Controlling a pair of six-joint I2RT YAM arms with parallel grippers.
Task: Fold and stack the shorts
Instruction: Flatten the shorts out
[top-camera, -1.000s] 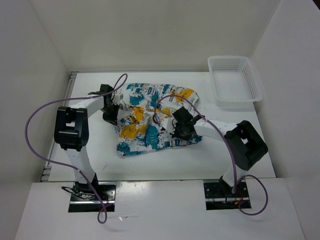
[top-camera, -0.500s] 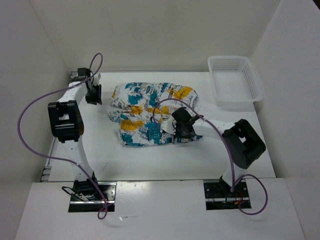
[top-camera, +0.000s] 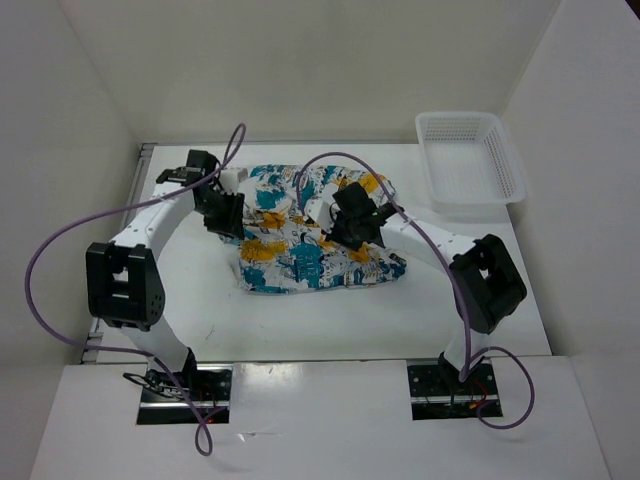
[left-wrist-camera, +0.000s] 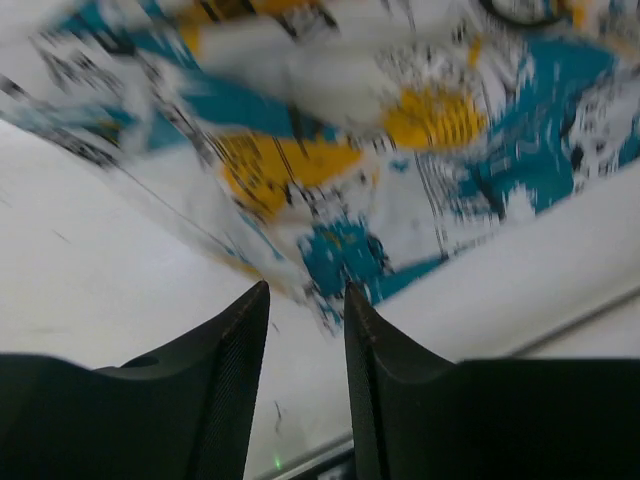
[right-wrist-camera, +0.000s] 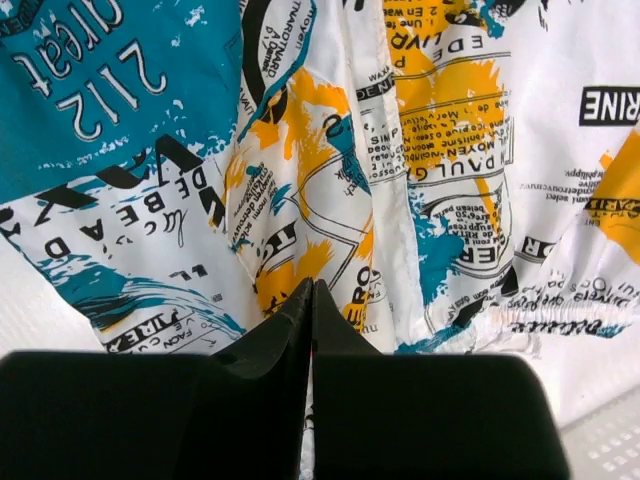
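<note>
Left wrist view: blurred throughout. The shorts (left-wrist-camera: 420, 130) run off the top, left and right edges, and the print lettering is unreadable. The finger bases of the left gripper (left-wrist-camera: 305, 300) are cut off by the bottom edge. Right wrist view: cloth fills the frame past the top and both sides, so only its lower edges can be seen. The right gripper (right-wrist-camera: 312, 292) has its fingers pressed together; cannot tell whether a fold is caught between them. Top view: both sets of jaws are too small to read and sit under the wrist housings. The right arm (top-camera: 430, 240) covers part of the cloth. Cannot tell one piece from two, nor where any layer ends.
</note>
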